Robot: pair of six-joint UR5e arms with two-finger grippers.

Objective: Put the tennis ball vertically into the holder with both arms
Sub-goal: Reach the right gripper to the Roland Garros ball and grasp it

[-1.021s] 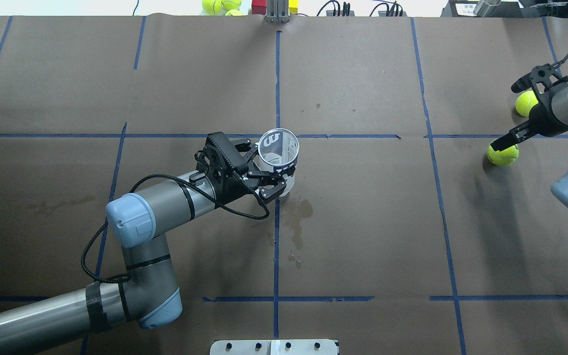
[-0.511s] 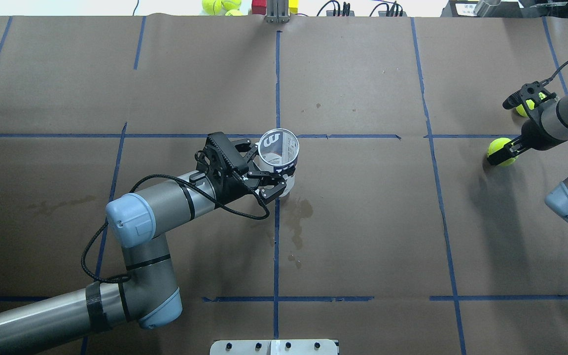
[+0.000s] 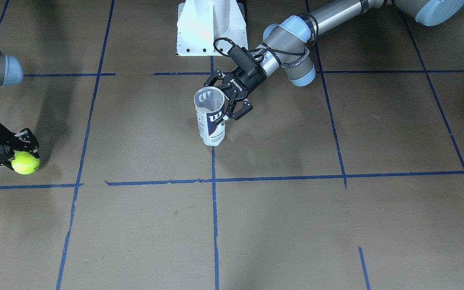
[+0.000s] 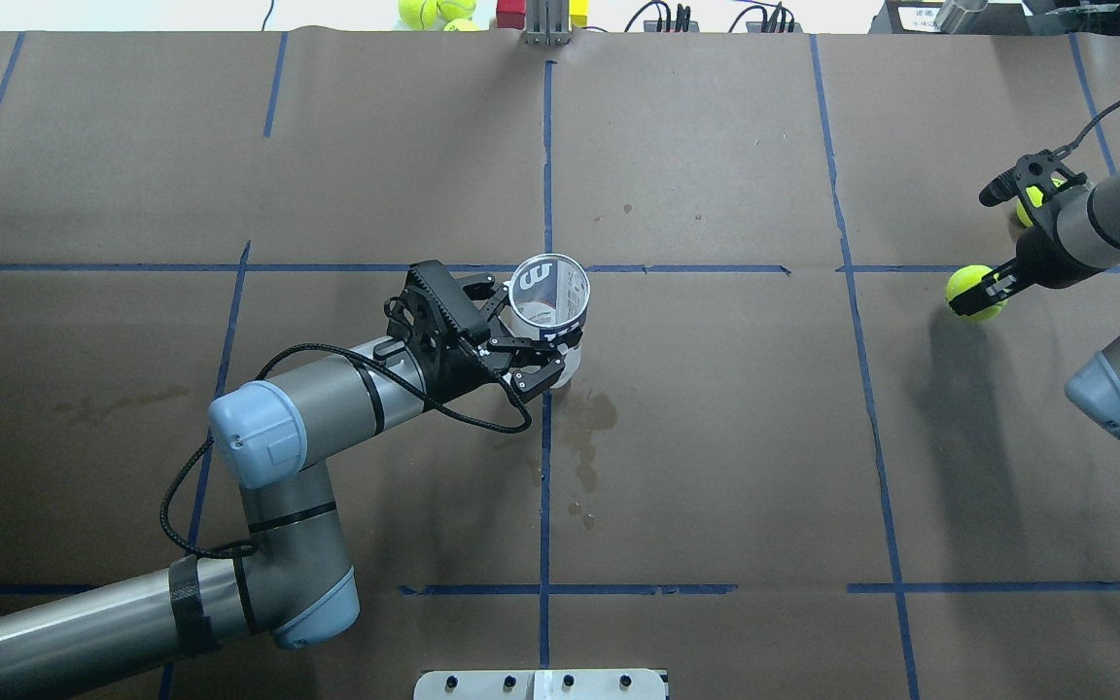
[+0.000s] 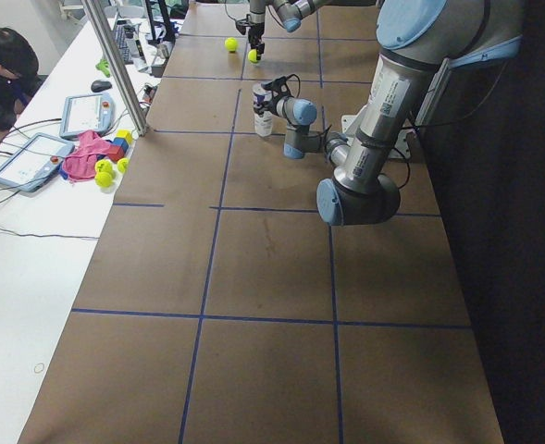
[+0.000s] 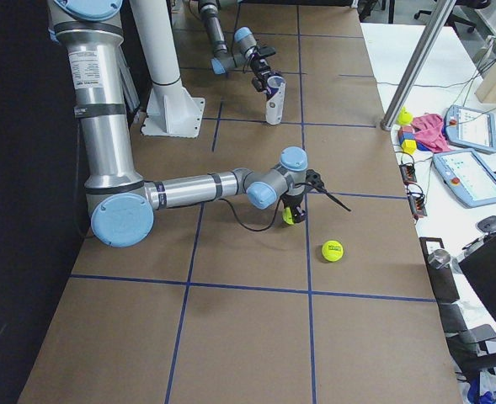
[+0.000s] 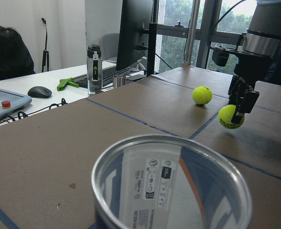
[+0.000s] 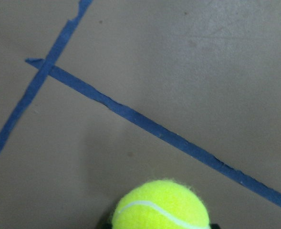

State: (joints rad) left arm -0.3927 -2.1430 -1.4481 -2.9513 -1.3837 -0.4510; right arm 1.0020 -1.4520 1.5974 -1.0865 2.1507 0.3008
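The holder (image 4: 550, 290), a clear can with a Wilson "W" label, stands upright and open-topped at the table's centre. It also shows in the front view (image 3: 211, 117) and fills the bottom of the left wrist view (image 7: 171, 183). My left gripper (image 4: 519, 335) is shut on its side (image 3: 228, 102). My right gripper (image 4: 980, 292) is shut on a yellow tennis ball (image 4: 966, 289) at the far right and holds it just above the paper. That ball shows in the front view (image 3: 25, 162), the left wrist view (image 7: 231, 117) and the right wrist view (image 8: 161, 205).
A second tennis ball (image 4: 1029, 207) lies on the paper behind my right wrist, also seen in the right side view (image 6: 332, 250). The white pedestal base (image 3: 212, 24) stands at my side of the table. More balls (image 4: 424, 12) and blocks lie beyond the far edge.
My right gripper has closed on the tennis ball, lifted it slightly and carried it a little to the left. The left arm and holder have not moved.
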